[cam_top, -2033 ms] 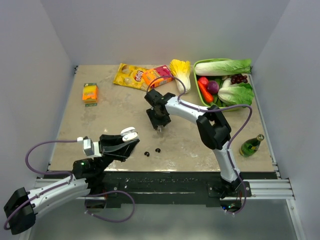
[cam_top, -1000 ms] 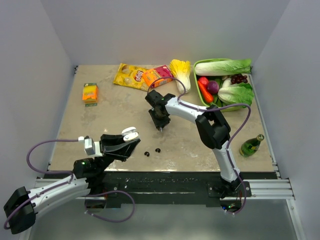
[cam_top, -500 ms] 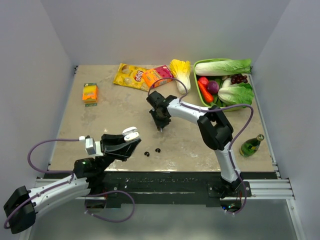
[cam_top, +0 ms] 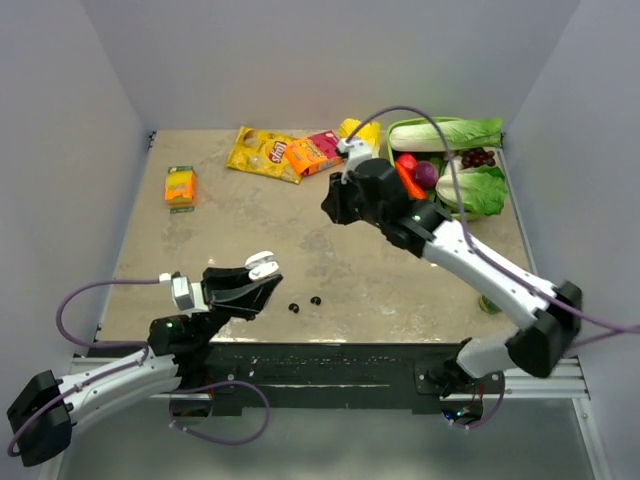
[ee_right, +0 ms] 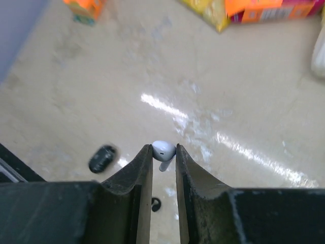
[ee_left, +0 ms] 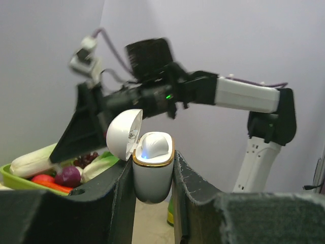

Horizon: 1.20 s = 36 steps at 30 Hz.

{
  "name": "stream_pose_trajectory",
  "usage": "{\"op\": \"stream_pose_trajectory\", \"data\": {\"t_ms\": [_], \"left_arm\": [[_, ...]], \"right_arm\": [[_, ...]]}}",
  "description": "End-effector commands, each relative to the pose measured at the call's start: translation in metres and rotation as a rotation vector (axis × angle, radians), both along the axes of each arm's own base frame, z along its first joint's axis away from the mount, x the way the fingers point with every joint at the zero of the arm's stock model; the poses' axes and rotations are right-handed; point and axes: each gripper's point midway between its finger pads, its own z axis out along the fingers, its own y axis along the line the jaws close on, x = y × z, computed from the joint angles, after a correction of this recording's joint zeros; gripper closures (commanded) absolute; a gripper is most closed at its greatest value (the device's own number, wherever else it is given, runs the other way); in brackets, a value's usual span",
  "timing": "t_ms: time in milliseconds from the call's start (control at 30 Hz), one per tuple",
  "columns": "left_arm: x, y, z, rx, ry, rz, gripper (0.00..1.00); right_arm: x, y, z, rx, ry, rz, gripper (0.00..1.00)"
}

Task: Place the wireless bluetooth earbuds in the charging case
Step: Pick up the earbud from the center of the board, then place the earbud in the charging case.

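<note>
My left gripper [cam_top: 256, 284] is shut on a white charging case [cam_top: 262, 266] with a gold rim, held upright above the near left of the table. Its lid is open, and one white earbud [ee_left: 153, 144] sits inside the case [ee_left: 151, 178]. My right gripper [cam_top: 330, 208] is raised above the table's middle back. It is shut on the other white earbud [ee_right: 163, 150], pinched at the fingertips with its stem pointing down. Two glossy black earbuds [cam_top: 294, 307] [cam_top: 316, 300] lie on the table near the front edge. In the right wrist view they show as dark blurred shapes [ee_right: 103, 158] [ee_right: 156, 204].
A yellow snack bag [cam_top: 260, 152] and an orange-pink pack [cam_top: 314, 150] lie at the back. An orange box [cam_top: 180, 186] is at the back left. A green basket [cam_top: 398, 130] of vegetables stands at the back right. A green bottle [cam_top: 487, 301] is mostly hidden behind my right arm.
My right arm has lifted off the table and swung up and back with the white earbud in its jaws, its elbow now out to the right. My left gripper has barely moved.
</note>
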Motion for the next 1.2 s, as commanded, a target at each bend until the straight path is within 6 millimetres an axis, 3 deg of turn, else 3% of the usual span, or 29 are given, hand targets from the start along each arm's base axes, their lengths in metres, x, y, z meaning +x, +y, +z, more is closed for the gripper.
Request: {"op": "stream_pose_trajectory", "data": {"t_ms": [0, 33, 167, 400, 667, 900, 1167], "left_arm": [[0.009, -0.002, -0.039, 0.06, 0.037, 0.049, 1.0], [0.012, -0.004, -0.038, 0.063, 0.042, 0.053, 1.0], [0.012, -0.015, -0.023, 0.073, -0.011, 0.044, 1.0], [0.012, -0.031, -0.007, 0.106, -0.114, 0.057, 1.0], [0.019, -0.044, -0.004, 0.163, -0.141, 0.078, 1.0], [0.033, -0.049, -0.002, 0.159, -0.075, 0.095, 1.0], [0.036, -0.06, -0.007, 0.174, -0.052, 0.065, 1.0]], "right_arm": [[-0.022, -0.017, 0.088, 0.175, -0.282, 0.007, 1.0], [-0.03, -0.02, 0.083, 0.17, -0.295, 0.022, 1.0], [-0.06, -0.03, 0.104, 0.251, -0.365, 0.09, 1.0], [-0.101, -0.038, 0.114, 0.305, -0.386, 0.218, 1.0], [-0.145, -0.032, 0.12, 0.367, -0.377, 0.409, 1.0], [-0.152, -0.021, 0.114, 0.375, -0.353, 0.435, 1.0], [-0.151, -0.011, 0.125, 0.435, -0.401, 0.42, 1.0]]}}
